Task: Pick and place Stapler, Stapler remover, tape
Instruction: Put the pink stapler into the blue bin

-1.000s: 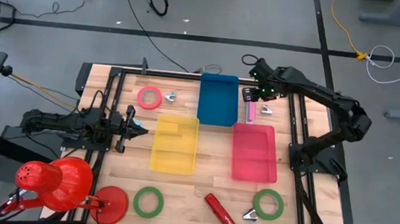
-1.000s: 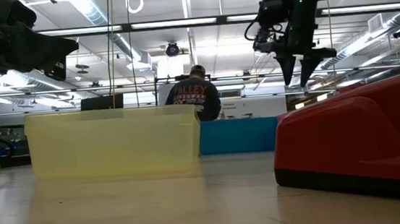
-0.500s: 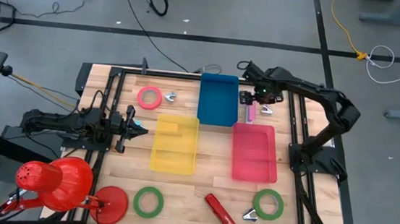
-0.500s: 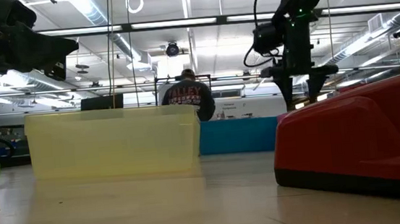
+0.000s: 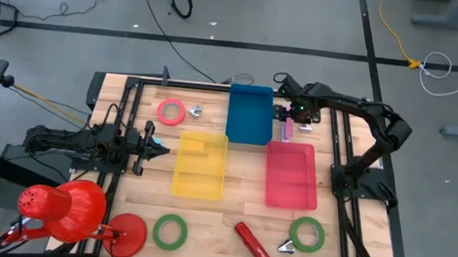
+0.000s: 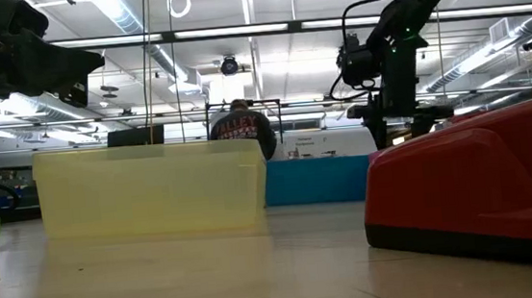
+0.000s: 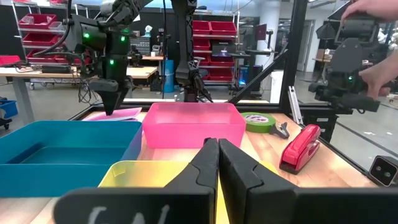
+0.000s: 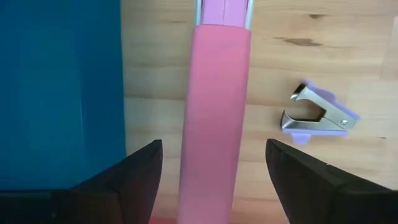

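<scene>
The pink stapler (image 8: 216,106) lies on the table near its far edge, in the narrow strip of wood just beside the blue tray (image 5: 249,114) and just beyond the far rim of the pink tray (image 5: 291,175), with its long axis running from the far edge toward the near one. The right gripper (image 5: 290,115) hangs directly over it, and in the right wrist view its two dark fingers (image 8: 134,174) stand spread wide, one on each side of the stapler's body, touching nothing and holding nothing. The fingers straddle the stapler across its narrow width, so the coming move looks like a straight descent and a squeeze across the short axis. A small metal staple remover (image 8: 316,116) lies just beside the stapler on the side away from the blue tray, apart from it, close enough that the outer finger may need care. The left gripper (image 5: 154,146) waits well apart near the left edge beside the yellow tray (image 5: 200,166), its fingers pressed together and empty.
</scene>
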